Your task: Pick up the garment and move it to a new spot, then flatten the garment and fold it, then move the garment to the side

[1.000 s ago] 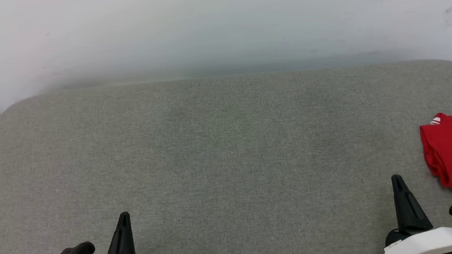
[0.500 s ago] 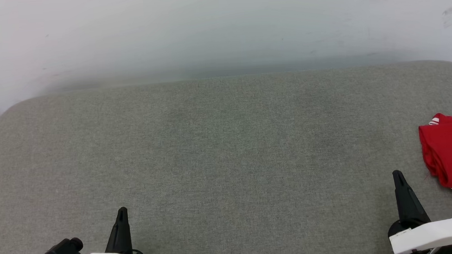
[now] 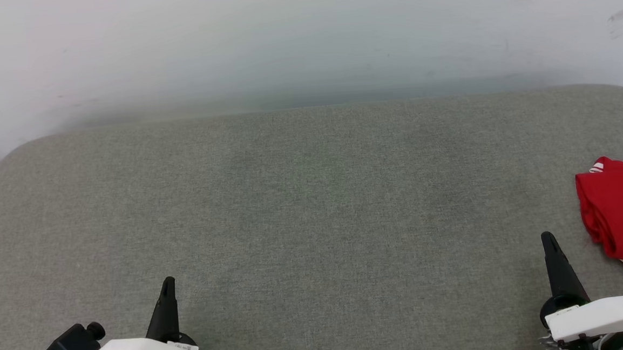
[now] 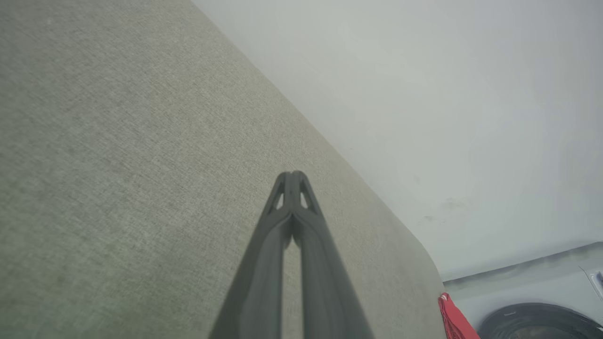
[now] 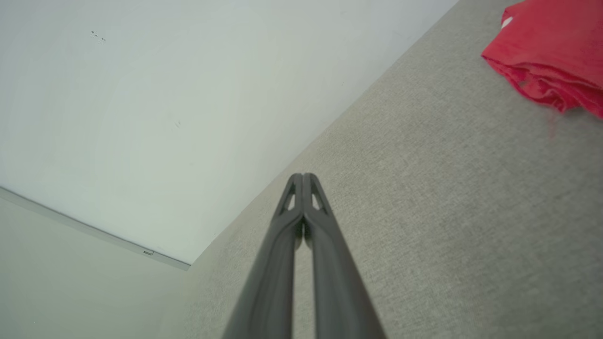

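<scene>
Seeing the garment (image 3: 619, 210) at 3 o'clock in the head view, folded up at the right edge of the counter (image 3: 313, 207) and cut off by the frame. It's red jersey cloth, folded into a compact, layered packet. We read a bit of red-and-white stripe trim at its 11 o'clock corner and a white band at its 6 o'clock end. In the right wrist view it sits at 1 o'clock, with its layered, wrinkled edges turned toward us. In the left wrist view we get just a red sliver at 5 o'clock, by the counter's rounded corner.

The right claw (image 3: 548, 238) is at 5 o'clock with its fingers pressed together, pinching nothing. It is near the garment but apart from it. The left claw (image 3: 168, 284) is at 7 o'clock, also pressed together and empty, well apart from the garment.

The counter is covered in grey-green woven fabric, with rounded far corners. Behind it, the wall (image 3: 303, 35) is pale, with faint scuffs at 1 o'clock. The left wrist view shows a dark round rim (image 4: 537, 322) at 5 o'clock; we can't tell what it is.
</scene>
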